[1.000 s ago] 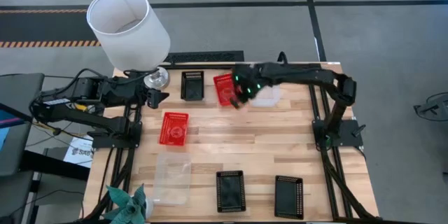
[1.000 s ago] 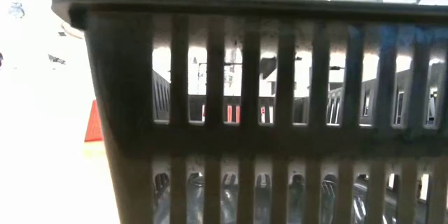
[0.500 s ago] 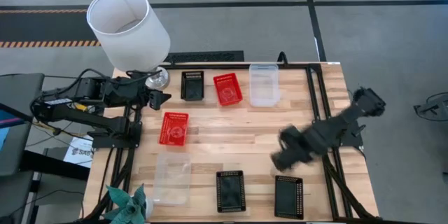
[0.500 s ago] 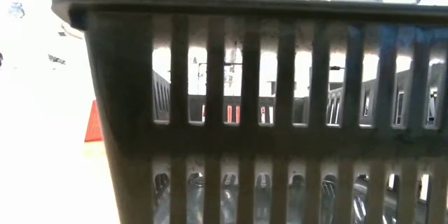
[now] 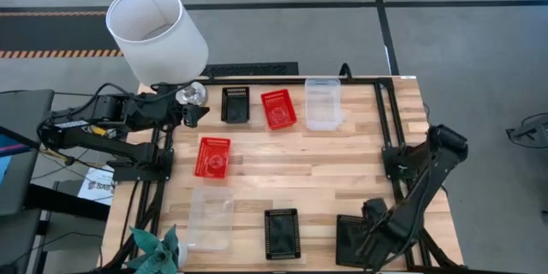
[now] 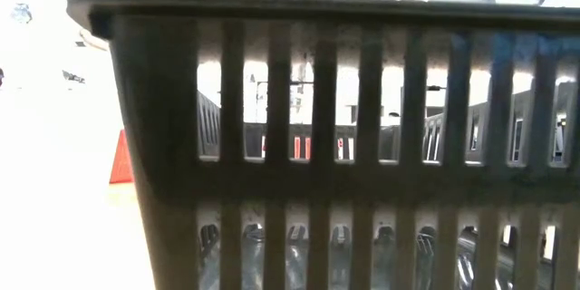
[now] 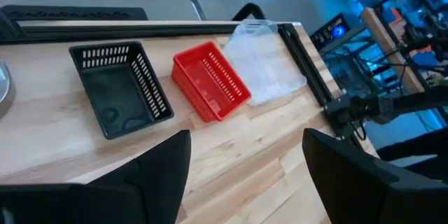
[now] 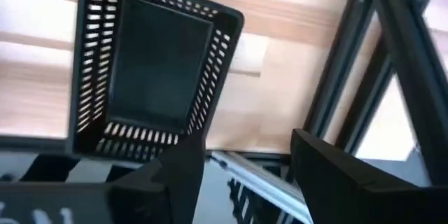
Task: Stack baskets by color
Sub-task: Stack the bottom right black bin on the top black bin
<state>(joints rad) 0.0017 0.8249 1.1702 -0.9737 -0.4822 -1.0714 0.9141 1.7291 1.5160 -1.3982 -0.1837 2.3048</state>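
Seven baskets lie on the wooden table. In the far row stand a black basket (image 5: 235,104), a red one (image 5: 278,109) and a clear one (image 5: 323,103). A second red basket (image 5: 212,157) and a clear one (image 5: 211,217) lie at the left, and a black one (image 5: 282,234) sits at the near middle. My right gripper (image 5: 368,238) (image 8: 241,175) points down, open, over the edge of the near-right black basket (image 8: 147,70), which the arm partly hides from above. My left gripper (image 5: 195,113) (image 7: 245,175) waits open at the far left.
A white lampshade (image 5: 157,34) stands over the far left corner. A green object (image 5: 158,248) lies at the near left corner. A black frame rail (image 8: 350,77) runs along the table's right edge. In the low view a black basket wall (image 6: 344,145) fills the picture.
My right gripper has swung from the red basket in the far row across to the table's near right corner, turning as it went, and now hangs over the black basket there. The red basket stays in the far row.
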